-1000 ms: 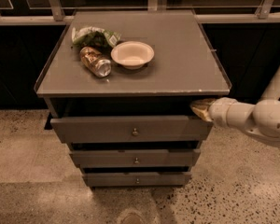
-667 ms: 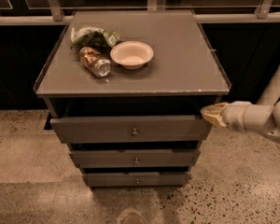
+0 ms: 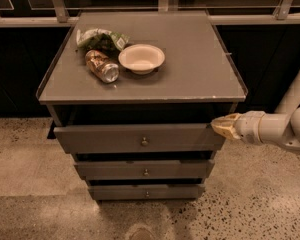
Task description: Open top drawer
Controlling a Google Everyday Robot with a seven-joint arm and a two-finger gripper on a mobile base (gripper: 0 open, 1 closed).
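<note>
The top drawer [image 3: 115,140] is the widest grey front, with a small round metal knob [image 3: 144,142] at its centre. It stands pulled out a little from under the grey cabinet top [image 3: 200,79], with a dark gap above it. My gripper [image 3: 221,126], with yellowish tips on a white arm coming from the right, is at the drawer front's upper right corner, touching or just beside it.
Below are a medium drawer front [image 3: 145,170] and a narrow one [image 3: 146,191], both slightly out. On the cabinet top lie a white bowl [image 3: 141,58], a tipped can [image 3: 102,66] and a green bag [image 3: 99,38]. A rail runs behind; speckled floor lies around.
My gripper and arm have drawn back to the right by a small amount, staying at the drawer's right corner. The drawer front looks the same.
</note>
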